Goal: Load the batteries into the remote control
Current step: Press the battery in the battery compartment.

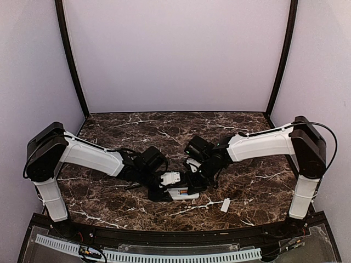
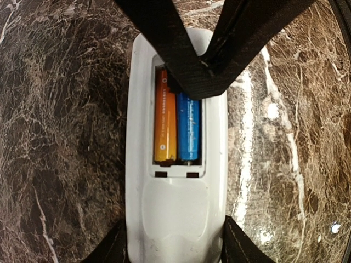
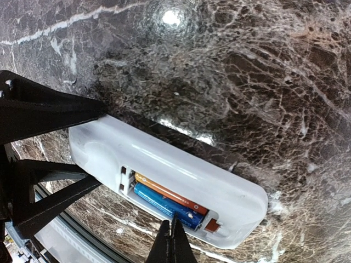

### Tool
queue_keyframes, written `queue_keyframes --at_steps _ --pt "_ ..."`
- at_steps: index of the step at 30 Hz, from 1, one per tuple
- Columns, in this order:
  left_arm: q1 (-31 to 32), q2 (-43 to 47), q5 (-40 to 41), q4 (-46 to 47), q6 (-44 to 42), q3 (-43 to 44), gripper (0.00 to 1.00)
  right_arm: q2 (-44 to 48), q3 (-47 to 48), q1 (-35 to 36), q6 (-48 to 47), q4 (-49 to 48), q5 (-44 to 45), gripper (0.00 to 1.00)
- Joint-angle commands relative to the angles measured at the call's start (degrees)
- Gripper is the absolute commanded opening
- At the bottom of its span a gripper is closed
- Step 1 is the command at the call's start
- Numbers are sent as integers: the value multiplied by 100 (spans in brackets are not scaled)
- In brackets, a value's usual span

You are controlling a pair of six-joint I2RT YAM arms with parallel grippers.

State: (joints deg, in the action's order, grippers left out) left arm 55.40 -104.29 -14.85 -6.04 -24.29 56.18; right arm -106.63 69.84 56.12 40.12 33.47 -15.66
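The white remote control point(image 2: 175, 219) lies bay side up on the marble table. My left gripper point(image 2: 175, 247) is shut on its rounded end, one finger against each side. Two batteries lie side by side in the recessed bay, an orange one point(image 2: 164, 120) and a blue one point(image 2: 188, 129). My right gripper point(image 3: 173, 236) is shut with nothing between its fingers, and its tips point down at the blue battery point(image 3: 164, 204) beside the orange battery point(image 3: 170, 193). In the top view the two grippers meet over the remote control point(image 1: 184, 192) near the table's front middle.
A small flat white cover piece point(image 1: 225, 205) lies on the marble to the right of the remote, near the front edge. The table's black front rim point(image 1: 175, 236) runs close below the remote. Purple walls enclose the back and both sides.
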Motion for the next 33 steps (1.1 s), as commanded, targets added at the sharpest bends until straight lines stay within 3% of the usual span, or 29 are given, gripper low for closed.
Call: queue_keyframes --at_steps 1,14,33 --pt "33 -177 116 -237 61 -60 38 -399 -251 22 81 41 130 0" --pt "41 -206 123 -239 80 -55 38 220 -93 -141 -159 -178 -181 0" --pt "37 -212 104 -240 91 -56 38 218 -15 -276 -109 -378 -137 0"
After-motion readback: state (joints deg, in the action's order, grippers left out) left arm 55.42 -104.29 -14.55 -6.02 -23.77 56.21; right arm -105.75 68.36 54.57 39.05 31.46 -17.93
